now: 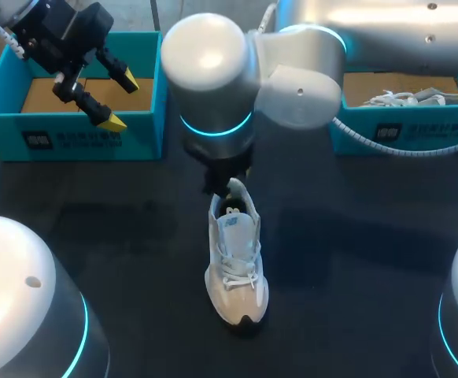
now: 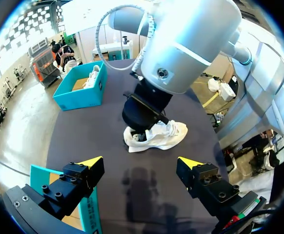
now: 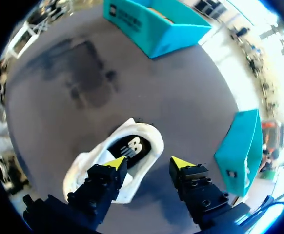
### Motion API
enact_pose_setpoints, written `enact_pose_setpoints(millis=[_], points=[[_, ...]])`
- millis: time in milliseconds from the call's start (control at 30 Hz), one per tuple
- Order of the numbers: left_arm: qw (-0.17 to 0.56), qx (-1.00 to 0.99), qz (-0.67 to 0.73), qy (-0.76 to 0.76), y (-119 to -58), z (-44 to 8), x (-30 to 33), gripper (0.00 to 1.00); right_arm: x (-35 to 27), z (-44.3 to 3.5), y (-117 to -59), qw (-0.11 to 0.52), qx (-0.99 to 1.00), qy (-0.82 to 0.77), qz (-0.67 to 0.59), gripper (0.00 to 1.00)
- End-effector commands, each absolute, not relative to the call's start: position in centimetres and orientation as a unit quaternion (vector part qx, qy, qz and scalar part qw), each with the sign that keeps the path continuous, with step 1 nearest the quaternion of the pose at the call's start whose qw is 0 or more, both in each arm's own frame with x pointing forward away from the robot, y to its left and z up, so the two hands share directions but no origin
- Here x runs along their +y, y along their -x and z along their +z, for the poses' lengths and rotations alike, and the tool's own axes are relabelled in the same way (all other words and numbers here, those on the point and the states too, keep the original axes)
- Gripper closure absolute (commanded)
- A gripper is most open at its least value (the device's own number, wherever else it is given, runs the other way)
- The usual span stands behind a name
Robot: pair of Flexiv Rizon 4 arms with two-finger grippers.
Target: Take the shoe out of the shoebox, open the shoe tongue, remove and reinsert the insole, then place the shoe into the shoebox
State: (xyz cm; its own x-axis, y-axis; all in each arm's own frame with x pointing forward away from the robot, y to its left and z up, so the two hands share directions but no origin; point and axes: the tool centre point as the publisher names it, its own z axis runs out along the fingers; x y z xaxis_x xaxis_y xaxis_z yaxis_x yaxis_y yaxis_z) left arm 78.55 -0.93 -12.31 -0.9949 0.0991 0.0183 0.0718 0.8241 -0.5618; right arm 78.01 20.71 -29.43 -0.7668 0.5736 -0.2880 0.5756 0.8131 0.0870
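A white shoe [image 1: 235, 260] stands upright on the dark table, toe toward the front edge. Its dark insole [image 3: 130, 146] shows inside the opening. My right arm reaches to the middle, and its wrist hides the gripper in the head view. In the right wrist view the right gripper [image 3: 149, 162] is open and straddles the heel collar, one finger over the insole and the other outside the heel. My left gripper [image 1: 121, 101] hangs open and empty over the left blue shoebox [image 1: 72, 130]. The shoe [image 2: 156, 136] lies well to the right of it.
A second blue shoebox [image 1: 402, 134] at the back right holds another white shoe [image 1: 418, 98]. The left box shows only its brown cardboard floor. Bare dark table surrounds the shoe on all sides.
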Motion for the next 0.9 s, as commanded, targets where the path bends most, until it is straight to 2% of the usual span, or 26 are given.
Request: enact_pose_setpoints(millis=[33,267,533,900], points=[[0.024,-0.955,0.292,0.045,-78.6,-12.3,-0.9,0.00,20.2,-29.7,-79.1,0.155,0.965,-0.213,-0.016,0.32],[0.024,-0.955,0.292,0.045,-78.6,-12.3,-0.9,0.00,20.1,-30.7,-80.4,0.157,0.974,-0.160,-0.015,0.21],[0.024,-0.955,0.292,0.045,-78.6,-12.3,-0.9,0.00,20.6,-33.3,-80.9,0.142,0.982,-0.122,-0.018,0.25],[0.024,-0.955,0.292,0.045,-78.6,-12.3,-0.9,0.00,22.1,-35.6,-81.1,0.127,0.988,-0.083,-0.020,0.21]])
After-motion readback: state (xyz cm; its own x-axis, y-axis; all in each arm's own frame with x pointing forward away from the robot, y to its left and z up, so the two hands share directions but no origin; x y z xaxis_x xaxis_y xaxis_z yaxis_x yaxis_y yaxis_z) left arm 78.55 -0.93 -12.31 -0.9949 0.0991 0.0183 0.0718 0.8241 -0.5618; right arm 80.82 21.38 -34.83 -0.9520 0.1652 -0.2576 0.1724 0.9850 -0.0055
